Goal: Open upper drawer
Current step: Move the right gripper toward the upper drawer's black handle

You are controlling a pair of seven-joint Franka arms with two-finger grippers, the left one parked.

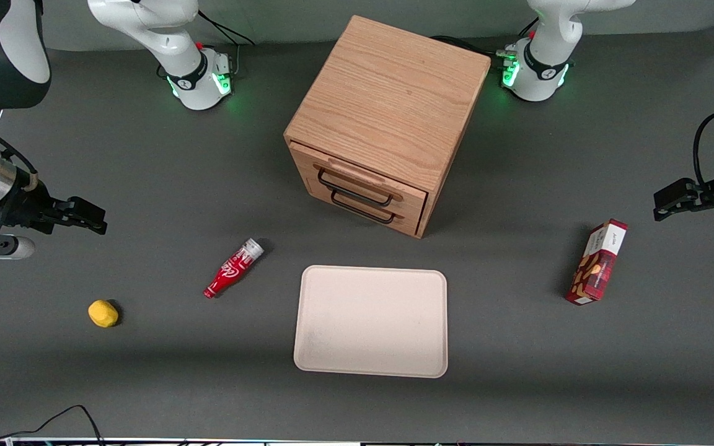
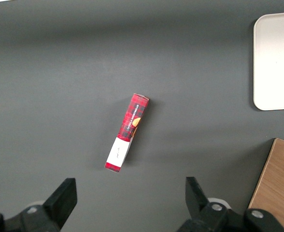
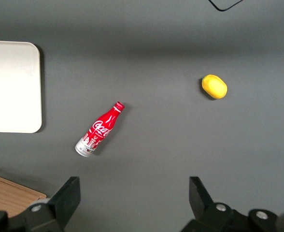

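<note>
**Upper drawer shut, gripper held wide open above the table**

Nearest to the front camera, a pale tray [image 1: 370,322] is laid flat on the grey table [image 1: 146,384]. Taking the tray as the centre of a clock in the front view, a small yellow lump [image 1: 103,313] is seen at about 9 o'clock, toward the working arm's end of the table. A red bottle [image 1: 233,268] is lying on its side at about 10 o'clock, near the tray but apart from it. A red box [image 1: 597,262] is found at about 2 o'clock, toward the parked arm's end.

The gripper [image 1: 81,217] is held above the table at the working arm's end, well apart from the cabinet. In the right wrist view its fingers [image 3: 67,195] are seen spread wide, and nothing is held between them.

Farther from the camera, at 12 o'clock from the tray, the wooden cabinet [image 1: 388,99] is standing. The upper drawer [image 1: 357,179] is in its front, directly above the lower drawer [image 1: 363,207]. It is closed, and its black handle [image 1: 354,192] is not touched by anything.
</note>
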